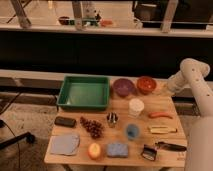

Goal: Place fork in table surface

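The light brown table surface [150, 122] holds many small items. My white arm [192, 75] reaches in from the right. My gripper [162, 91] is at the table's back right corner, just right of the orange bowl [146, 84] and well above the wood. I cannot make out the fork: no thin silvery utensil shows on the table or at the gripper. An orange carrot [160, 114], a flat yellowish bar [162, 129] and a black-handled tool [170, 146] lie along the right side, in front of the gripper.
A green bin [84, 92] stands at the back left, with a purple bowl [123, 86] beside it. A white cup [136, 106], metal cup [112, 118], small blue bowl [132, 131], grapes [91, 126], blue sponge [117, 149], orange fruit [94, 150] and grey cloth [65, 143] fill the middle and front.
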`<state>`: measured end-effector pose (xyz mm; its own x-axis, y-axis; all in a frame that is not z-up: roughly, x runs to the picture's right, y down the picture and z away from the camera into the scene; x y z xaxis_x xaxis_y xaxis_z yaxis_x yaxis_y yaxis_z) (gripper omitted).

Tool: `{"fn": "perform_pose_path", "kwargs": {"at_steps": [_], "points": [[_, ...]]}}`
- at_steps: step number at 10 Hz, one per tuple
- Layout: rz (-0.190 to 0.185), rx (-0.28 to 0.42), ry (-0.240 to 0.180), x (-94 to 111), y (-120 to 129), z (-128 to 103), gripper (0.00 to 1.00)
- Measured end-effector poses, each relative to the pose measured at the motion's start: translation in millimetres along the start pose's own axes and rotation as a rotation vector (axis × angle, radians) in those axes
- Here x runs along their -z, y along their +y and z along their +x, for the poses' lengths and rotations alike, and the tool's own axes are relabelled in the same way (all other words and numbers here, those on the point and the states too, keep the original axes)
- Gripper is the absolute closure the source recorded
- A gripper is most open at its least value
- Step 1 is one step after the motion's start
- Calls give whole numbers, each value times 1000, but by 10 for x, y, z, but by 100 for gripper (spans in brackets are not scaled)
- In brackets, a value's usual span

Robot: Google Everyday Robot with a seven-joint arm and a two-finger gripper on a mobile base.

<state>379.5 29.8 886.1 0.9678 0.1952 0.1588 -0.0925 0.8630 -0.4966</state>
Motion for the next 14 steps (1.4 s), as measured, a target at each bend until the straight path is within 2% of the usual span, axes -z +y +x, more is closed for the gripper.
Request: {"fn": "perform_pose_path", "kwargs": {"at_steps": [8,11,14], "points": [[-75,-1,26,-517,121,143,88],[-86,3,25,-649,147,159,88],[-84,2,26,-669,140,176,88]]}}
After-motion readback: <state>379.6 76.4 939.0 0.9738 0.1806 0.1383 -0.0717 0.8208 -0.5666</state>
